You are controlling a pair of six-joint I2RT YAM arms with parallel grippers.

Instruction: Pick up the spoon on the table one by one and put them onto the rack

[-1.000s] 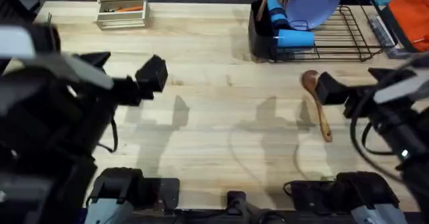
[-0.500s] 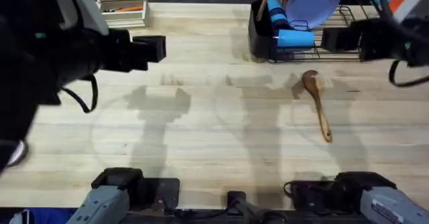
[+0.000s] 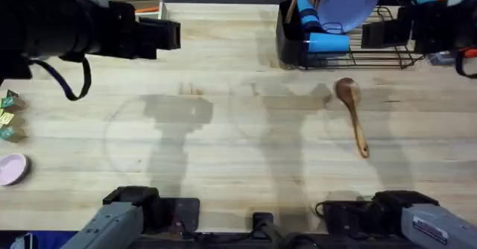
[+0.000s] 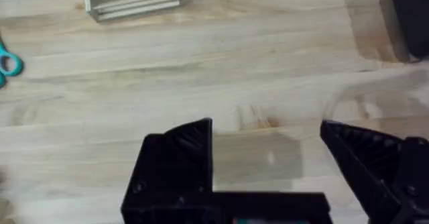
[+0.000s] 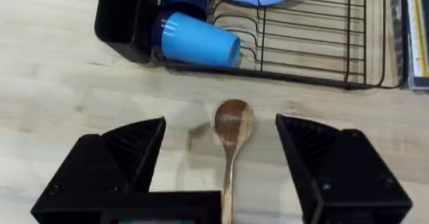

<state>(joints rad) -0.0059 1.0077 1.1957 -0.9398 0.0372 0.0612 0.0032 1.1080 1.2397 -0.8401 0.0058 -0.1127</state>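
A smooth wooden spoon (image 3: 350, 112) lies on the pale-grained desk (image 3: 223, 159) beside the black wire rack (image 5: 315, 43); both end effectors gape wide, empty: left (image 4: 268, 157), right (image 5: 221, 150).

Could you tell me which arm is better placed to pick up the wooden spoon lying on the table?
The right arm. Its tool hangs open with the spoon lying between its fingers in the right wrist view, close to the rack. The left tool is over bare table at the far left.

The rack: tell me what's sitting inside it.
The rack holds a blue cup on its side and a purple plate; its black caddy holds a wooden utensil, lower end hidden.
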